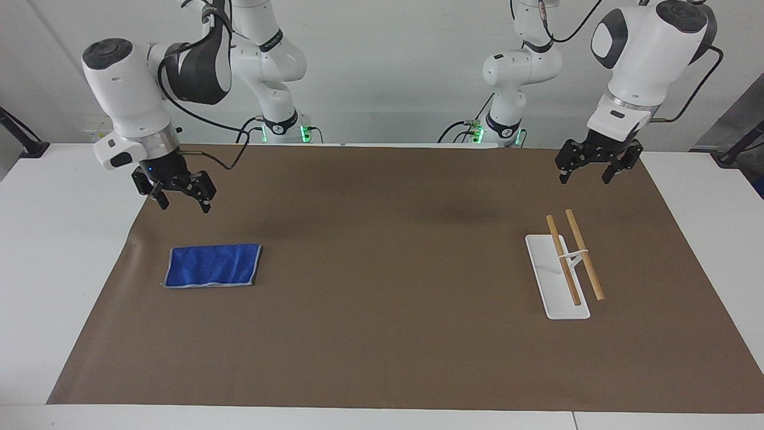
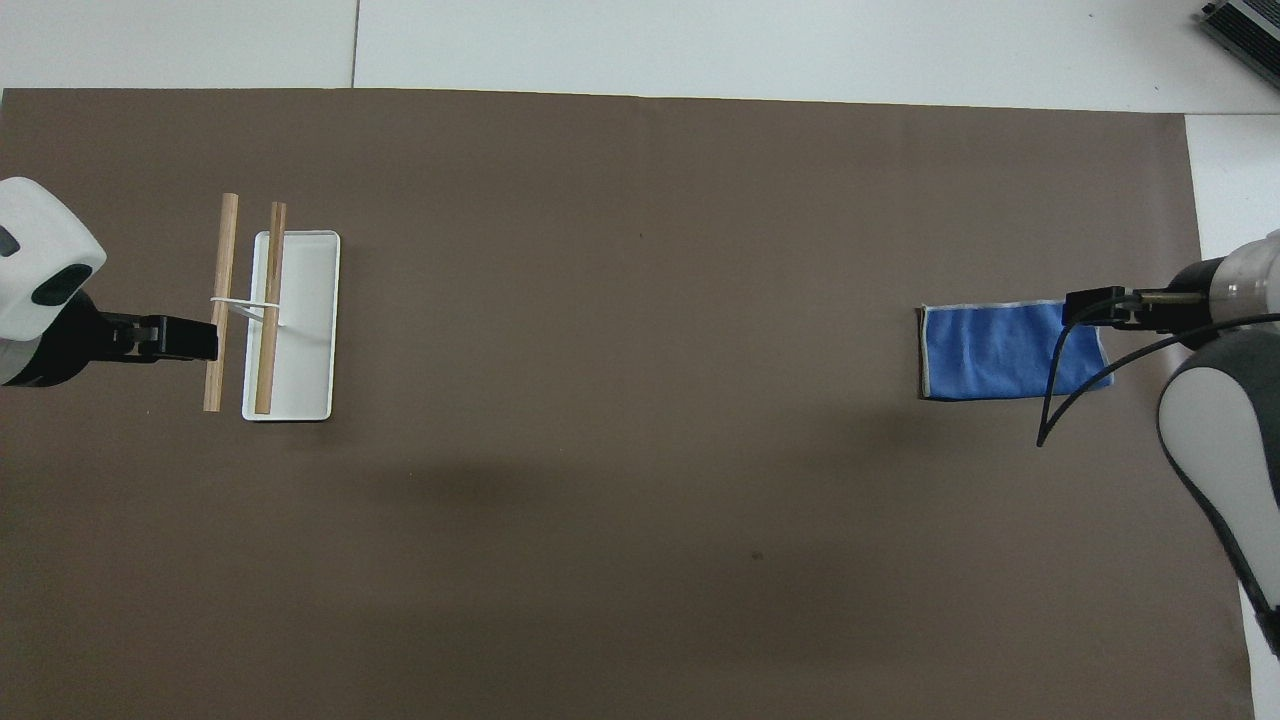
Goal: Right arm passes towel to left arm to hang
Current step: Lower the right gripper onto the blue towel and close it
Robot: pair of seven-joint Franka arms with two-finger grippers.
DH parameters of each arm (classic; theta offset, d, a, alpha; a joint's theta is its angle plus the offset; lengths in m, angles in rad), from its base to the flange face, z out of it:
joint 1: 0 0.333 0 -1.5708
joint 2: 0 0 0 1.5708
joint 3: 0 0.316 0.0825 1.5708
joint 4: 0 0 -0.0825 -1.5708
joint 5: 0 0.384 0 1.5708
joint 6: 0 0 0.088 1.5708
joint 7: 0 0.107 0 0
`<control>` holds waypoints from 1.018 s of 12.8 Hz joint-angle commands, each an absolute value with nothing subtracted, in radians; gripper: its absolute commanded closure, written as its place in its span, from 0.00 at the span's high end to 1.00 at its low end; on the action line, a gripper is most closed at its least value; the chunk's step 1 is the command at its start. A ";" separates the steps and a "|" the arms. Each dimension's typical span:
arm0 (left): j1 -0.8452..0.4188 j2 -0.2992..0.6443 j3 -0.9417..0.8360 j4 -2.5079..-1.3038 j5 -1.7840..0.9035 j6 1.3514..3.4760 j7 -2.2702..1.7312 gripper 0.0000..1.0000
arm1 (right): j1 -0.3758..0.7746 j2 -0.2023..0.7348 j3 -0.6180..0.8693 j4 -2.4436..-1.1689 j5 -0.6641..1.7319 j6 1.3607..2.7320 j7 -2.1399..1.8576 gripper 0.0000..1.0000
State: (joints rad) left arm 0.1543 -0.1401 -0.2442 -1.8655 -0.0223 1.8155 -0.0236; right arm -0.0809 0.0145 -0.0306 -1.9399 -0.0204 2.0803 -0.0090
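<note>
The blue towel (image 1: 212,265) lies flat and folded on the brown mat toward the right arm's end of the table; it also shows in the overhead view (image 2: 1000,350). My right gripper (image 1: 184,205) is open and empty in the air above the mat, over the towel's edge nearest the right arm's end (image 2: 1090,310). My left gripper (image 1: 586,177) (image 2: 190,338) is open and empty, waiting in the air over the mat beside the rack. The rack (image 1: 567,263) is a white base with two wooden rails (image 2: 270,305).
The brown mat (image 1: 388,358) covers most of the white table (image 1: 54,239). A black cable hangs from the right wrist over the towel's end (image 2: 1050,400).
</note>
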 commanded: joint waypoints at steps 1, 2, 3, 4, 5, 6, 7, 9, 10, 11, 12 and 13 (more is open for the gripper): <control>0.164 -0.161 -0.249 -1.890 -0.032 1.819 -0.025 1.00 | -0.138 0.067 -0.025 -1.960 -0.015 2.134 -0.081 1.00; 0.164 -0.161 -0.249 -1.890 -0.032 1.819 -0.025 1.00 | -0.156 0.087 -0.025 -1.970 -0.015 2.158 -0.107 1.00; 0.164 -0.161 -0.249 -1.890 -0.032 1.819 -0.025 1.00 | -0.160 0.110 -0.025 -1.982 -0.014 2.195 -0.136 1.00; 0.164 -0.161 -0.249 -1.890 -0.032 1.819 -0.025 1.00 | -0.160 0.147 -0.023 -1.985 -0.014 2.247 -0.149 1.00; 0.164 -0.163 -0.249 -1.890 -0.032 1.819 -0.025 1.00 | -0.158 0.173 -0.021 -1.985 -0.008 2.288 -0.149 1.00; 0.164 -0.161 -0.249 -1.890 -0.032 1.819 -0.025 1.00 | -0.156 0.198 -0.021 -1.985 0.014 2.321 -0.150 1.00; 0.164 -0.161 -0.249 -1.890 -0.032 1.819 -0.025 1.00 | -0.155 0.216 -0.023 -1.990 0.023 2.348 -0.152 1.00; 0.164 -0.161 -0.249 -1.890 -0.032 1.819 -0.025 1.00 | -0.156 0.253 -0.023 -1.997 0.025 2.384 -0.169 1.00; 0.164 -0.161 -0.249 -1.890 -0.032 1.819 -0.025 1.00 | -0.158 0.267 -0.023 -2.008 0.025 2.408 -0.184 1.00; 0.164 -0.161 -0.247 -1.890 -0.032 1.819 -0.025 1.00 | -0.160 0.290 -0.023 -2.009 0.025 2.425 -0.193 1.00; 0.164 -0.161 -0.248 -1.890 -0.032 1.819 -0.025 1.00 | -0.160 0.310 -0.023 -2.010 0.025 2.434 -0.195 1.00; 0.164 -0.161 -0.249 -1.890 -0.032 1.819 -0.025 1.00 | -0.160 0.319 -0.021 -2.010 0.026 2.434 -0.195 1.00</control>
